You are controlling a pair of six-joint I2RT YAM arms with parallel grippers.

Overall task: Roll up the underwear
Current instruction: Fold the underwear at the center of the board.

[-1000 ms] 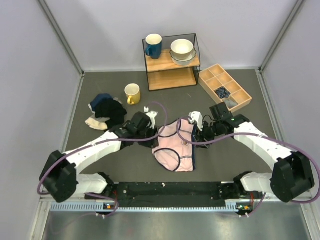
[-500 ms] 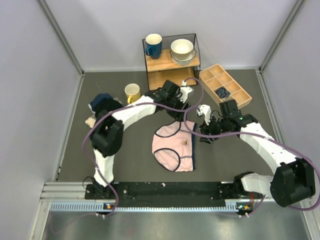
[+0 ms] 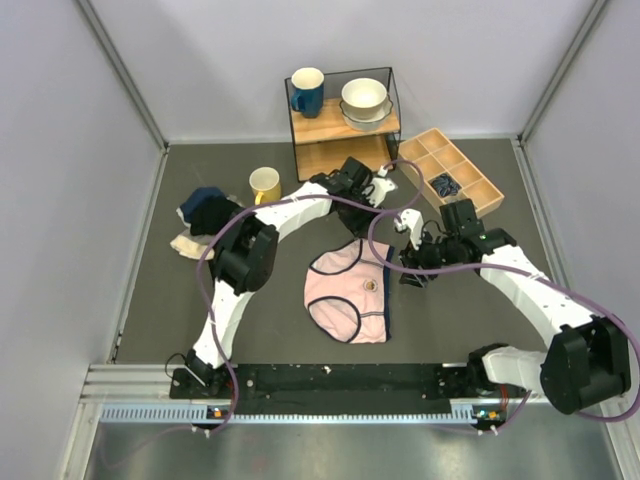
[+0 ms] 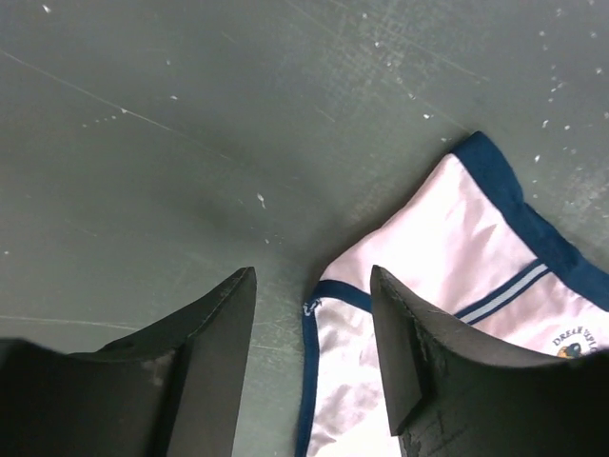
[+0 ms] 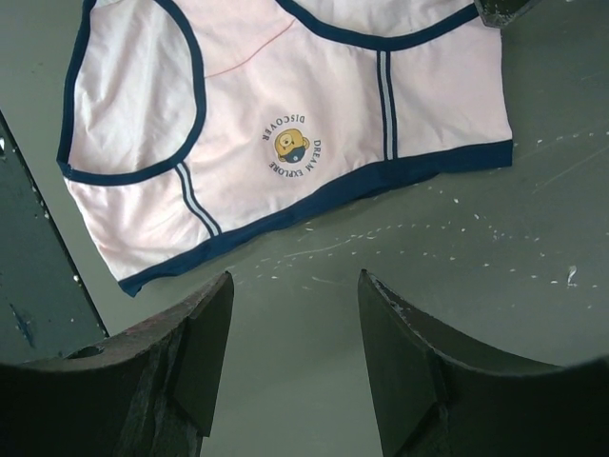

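Top external is showing the underwear [image 3: 345, 296] lying flat and unrolled on the table [image 3: 270, 330], about midway between the two arms. Its navy waistband is running near-to-far along the edge facing the right arm.

The right gripper [image 3: 409, 272] is hanging just beside the far end of that band. Its wrist view is looking down on the garment spread out ahead of the parted fingers [image 5: 205, 324]. Nothing but bare table is showing between them, and the band is lying slantwise just beyond the fingertips.

The left arm is reaching long and far, forearm stretching toward the shelf [image 3: 340, 130], so the left gripper [image 3: 382, 189] is hovering at the garment's far corner. Its own camera is showing jaws apart and empty, with an edge of the cloth lying between the fingertips and under the right-hand finger [image 4: 409, 352].

Rolling, I judge, is not yet begun — the next move is calling for a grip on one edge. The left gripper is looking better placed, needing only a short reach onto the cloth.
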